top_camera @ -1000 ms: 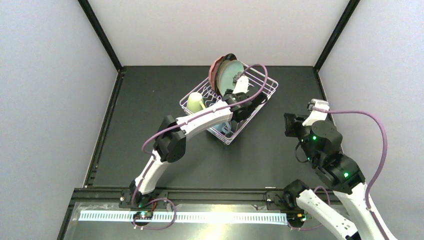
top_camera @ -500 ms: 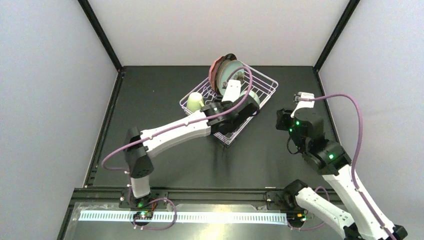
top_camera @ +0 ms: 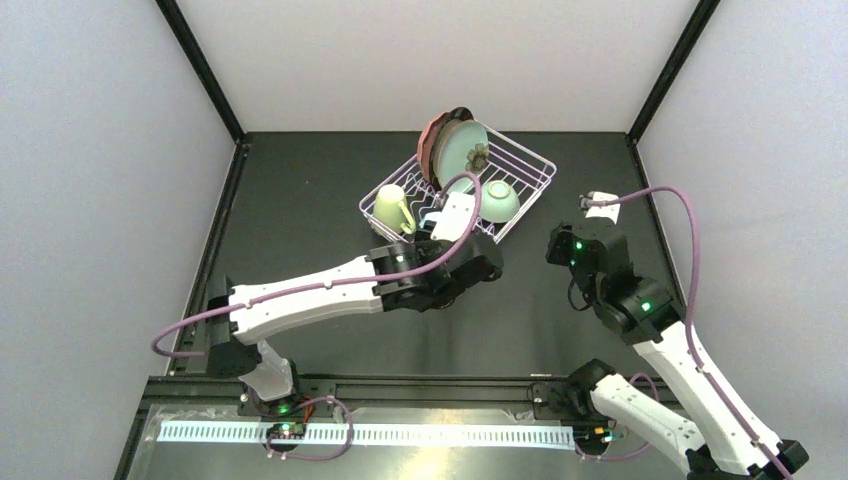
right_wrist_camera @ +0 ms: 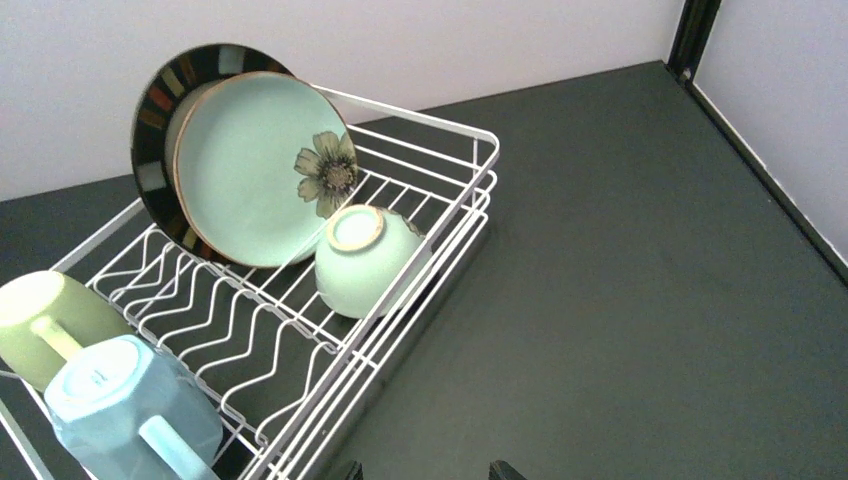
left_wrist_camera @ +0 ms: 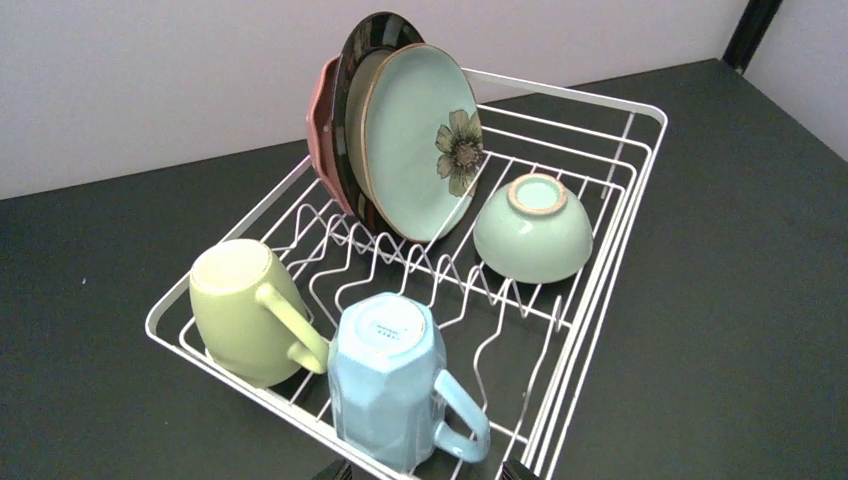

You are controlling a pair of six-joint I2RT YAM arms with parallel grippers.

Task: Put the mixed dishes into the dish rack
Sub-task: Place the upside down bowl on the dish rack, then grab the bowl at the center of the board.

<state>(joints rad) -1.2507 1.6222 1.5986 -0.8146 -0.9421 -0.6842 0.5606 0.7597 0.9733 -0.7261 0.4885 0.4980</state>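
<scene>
The left gripper (left_wrist_camera: 422,470) is open and empty, its tips at the bottom edge of the wrist view just below the blue mug (left_wrist_camera: 395,385). The mug sits upside down at the near rim of the rack (left_wrist_camera: 560,89), handle jutting lower right. A careless sweep there could hook that handle or the wire, tipping the mug out or dragging the rack. The arm's purple cable (top_camera: 479,200) loops over the rack near the plates (left_wrist_camera: 420,140) leaning at upper centre; a snag might topple them onto the bowl (left_wrist_camera: 532,228). The right gripper (right_wrist_camera: 422,470), also open and empty, hangs well to the right of the rack.
</scene>
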